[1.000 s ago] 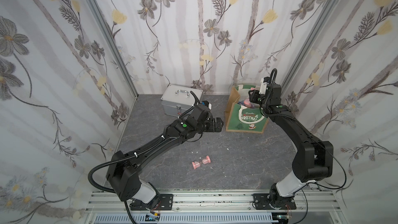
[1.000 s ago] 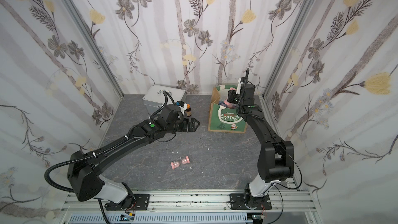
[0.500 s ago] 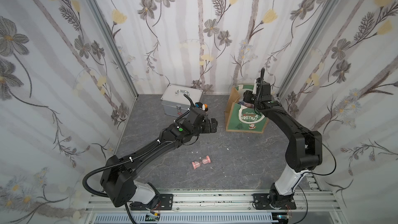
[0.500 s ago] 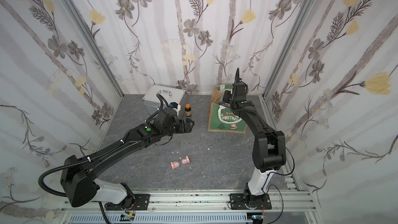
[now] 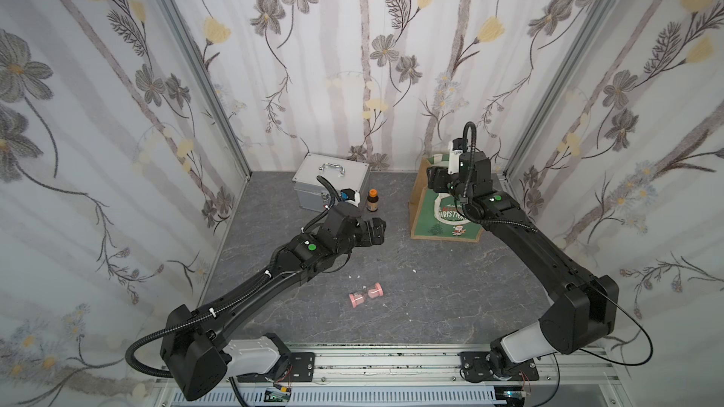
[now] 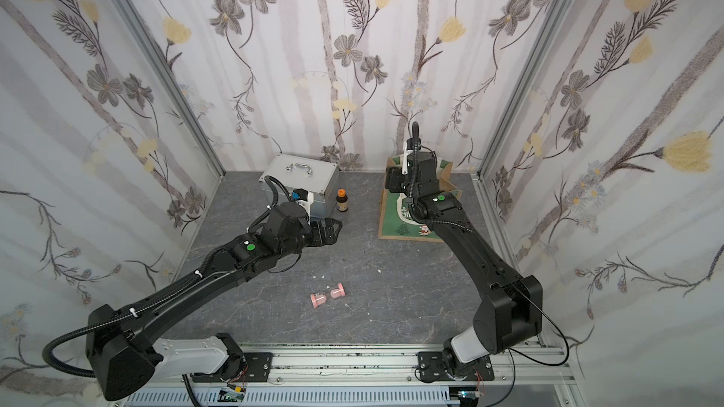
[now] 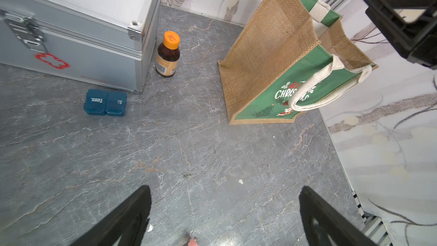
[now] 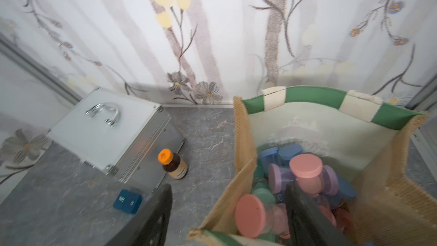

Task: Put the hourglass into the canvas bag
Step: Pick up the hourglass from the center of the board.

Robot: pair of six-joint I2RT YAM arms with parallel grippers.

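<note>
- One pink hourglass (image 5: 366,294) left out, lying on its side on the open bench (image 5: 431,307) toward the front, well apart from the canvas bag (image 5: 446,225) and from both tools.
- Several other hourglasses (image 8: 305,169) already heaped inside the bag, seen in the right wrist view: blue, purple, green, pink.
- Judged well along, then. Left to do: pick up the pink one, carry it to the back right corner, release it through the bag's mouth.
- Right tool (image 8: 228,185) poised at the bag's mouth, jaws parted to a middling width, pinching nothing; straddling the bag's near corner, with one finger over the heap and one outside the wall.
- Left tool (image 7: 224,188) spread wide and empty, hovering over bare bench in front of the brown bottle (image 7: 168,55), aimed toward the bag.
- Nearer the stray hourglass than the right tool, though the right is probably the likelier one for the pick.
- Untouched by either tool: silver case (image 7: 71,31), bottle, blue pill box (image 7: 105,102).
</note>
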